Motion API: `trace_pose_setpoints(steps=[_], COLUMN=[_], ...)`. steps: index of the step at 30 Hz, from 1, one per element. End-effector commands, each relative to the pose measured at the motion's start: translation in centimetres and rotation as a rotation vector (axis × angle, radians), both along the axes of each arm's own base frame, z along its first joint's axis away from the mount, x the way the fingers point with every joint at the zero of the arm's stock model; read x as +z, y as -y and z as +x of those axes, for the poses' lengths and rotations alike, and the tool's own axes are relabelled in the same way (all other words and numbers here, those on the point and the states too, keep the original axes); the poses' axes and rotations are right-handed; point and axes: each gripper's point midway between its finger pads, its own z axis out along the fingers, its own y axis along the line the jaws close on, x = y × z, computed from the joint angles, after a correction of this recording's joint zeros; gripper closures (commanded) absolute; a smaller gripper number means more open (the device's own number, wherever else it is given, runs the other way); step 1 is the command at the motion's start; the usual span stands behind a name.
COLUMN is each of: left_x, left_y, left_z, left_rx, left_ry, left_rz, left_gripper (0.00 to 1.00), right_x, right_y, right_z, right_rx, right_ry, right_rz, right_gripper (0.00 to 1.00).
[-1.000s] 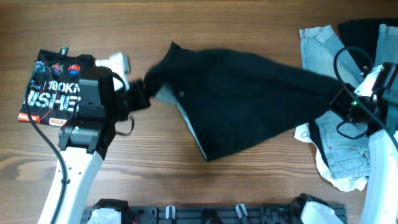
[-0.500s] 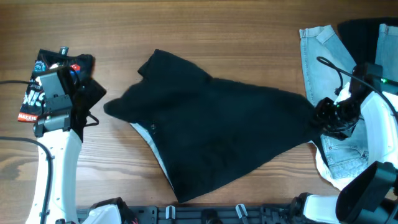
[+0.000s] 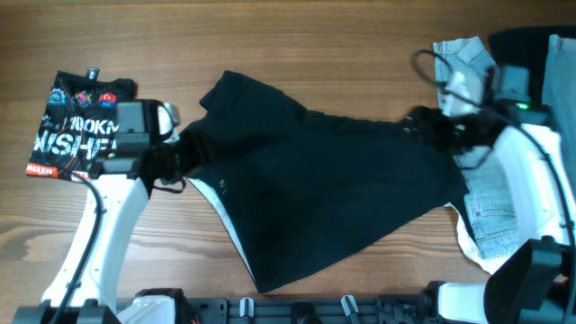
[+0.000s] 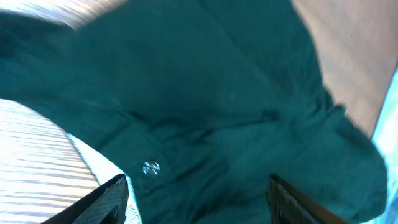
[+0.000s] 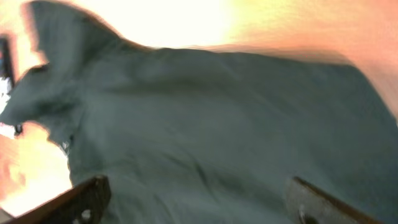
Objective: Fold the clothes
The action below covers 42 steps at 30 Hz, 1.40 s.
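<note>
- Two arms work one black garment (image 3: 333,180), which lies spread and skewed across the middle of the table (image 3: 342,36), with whitish lining (image 3: 227,219) showing along its lower-left edge.
- The left gripper (image 3: 183,158) sits at the garment's left corner. In the left wrist view we see its fingers (image 4: 112,196) wide apart over the cloth, nothing pinched.
- The right gripper (image 3: 421,122) is at the upper-right edge. Its wrist view is blurred, but the fingers (image 5: 84,198) also read as wide apart, with cloth below.
- Light-blue denim (image 3: 490,193) and another dark garment (image 3: 522,45) lie at the right, and a folded printed piece (image 3: 76,135) lies far left.
- We judge the step to be squaring the cloth, with the first fold not yet made.
- The next move calls for the right pincer alone to close on the top edge and shift it, before one side is carried over the other. We see a risk of catching only the top layer.
</note>
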Motion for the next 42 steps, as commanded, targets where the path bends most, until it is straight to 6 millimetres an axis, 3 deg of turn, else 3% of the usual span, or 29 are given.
trace_pose_setpoints(steps=[1, 5, 10, 14, 16, 18, 19, 20, 21, 22, 23, 28, 31, 33, 34, 37, 39, 41, 42], left_x=[-2.5, -5.5, -7.4, -7.7, -7.7, -7.7, -7.7, -7.7, -7.7, -7.7, -7.7, -7.7, -7.7, -7.6, -7.6, -7.5, -7.4, -7.4, -7.4], left_y=[1.7, 2.9, 3.8, 4.0, 4.0, 4.0, 4.0, 4.0, 4.0, 4.0, 4.0, 4.0, 4.1, 4.3, 4.3, 4.5, 4.5, 4.6, 4.6], left_z=[-1.6, -4.5, -6.5, -7.2, -7.2, -7.1, -7.1, -7.1, -7.1, -7.0, -7.0, -7.0, -6.5, -5.9, -5.6, -5.1, -4.7, -4.3, -4.3], left_rx=[-0.074, -0.140, -0.189, -0.202, -0.202, -0.202, -0.202, -0.202, -0.202, -0.202, -0.202, -0.202, -0.201, -0.201, -0.200, -0.200, -0.199, -0.198, -0.198], left_ry=[-0.107, -0.274, -0.357, -0.374, -0.372, -0.370, -0.369, -0.367, -0.367, -0.365, -0.363, -0.363, -0.342, -0.317, -0.306, -0.281, -0.264, -0.250, -0.247], left_rz=[0.049, 0.102, 0.119, 0.124, 0.124, 0.123, 0.123, 0.123, 0.123, 0.122, 0.122, 0.122, 0.119, 0.116, 0.115, 0.112, 0.109, 0.107, 0.107], left_gripper=[0.24, 0.14, 0.13, 0.13, 0.12, 0.12, 0.12, 0.12, 0.12, 0.12, 0.12, 0.12, 0.12, 0.12, 0.12, 0.12, 0.12, 0.11, 0.11], right_x=[1.4, -1.4, -5.8, -8.9, -12.1, -13.7, -14.4, -14.5, -14.4, -14.3, -14.2, -12.4, -7.3, -2.0, 0.4, 4.0, 3.2, 0.3, -1.3], right_y=[-7.9, -15.4, -20.5, -22.4, -21.9, -21.8, -21.7, -21.7, -21.7, -21.8, -21.8, -21.4, -18.3, -13.5, -11.2, -7.1, -6.9, -6.9, -6.7], right_z=[2.1, 5.8, 9.1, 9.9, 9.8, 9.4, 9.3, 9.3, 9.4, 9.5, 9.6, 10.9, 14.0, 16.2, 16.4, 14.7, 12.7, 11.0, 10.1], right_rx=[0.180, 0.187, 0.153, 0.162, 0.124, 0.120, 0.116, 0.115, 0.114, 0.114, 0.098, 0.085, -0.016, -0.168, -0.237, -0.358, -0.316, -0.285, -0.276], right_ry=[0.127, 0.176, 0.201, 0.217, 0.165, 0.135, 0.119, 0.116, 0.121, 0.127, 0.122, 0.161, 0.261, 0.342, 0.377, 0.402, 0.339, 0.237, 0.184], right_rz=[0.034, 0.092, 0.188, 0.197, 0.139, 0.123, 0.120, 0.120, 0.121, 0.125, 0.131, 0.135, 0.091, -0.013, -0.063, -0.193, -0.250, -0.293, -0.316], right_gripper=[0.00, 0.00, 0.00, 0.01, 0.01, 0.05, 0.11, 0.25, 0.43, 0.75, 0.96, 0.96, 0.96, 0.96, 0.96, 0.96, 0.94, 0.50, 0.40])
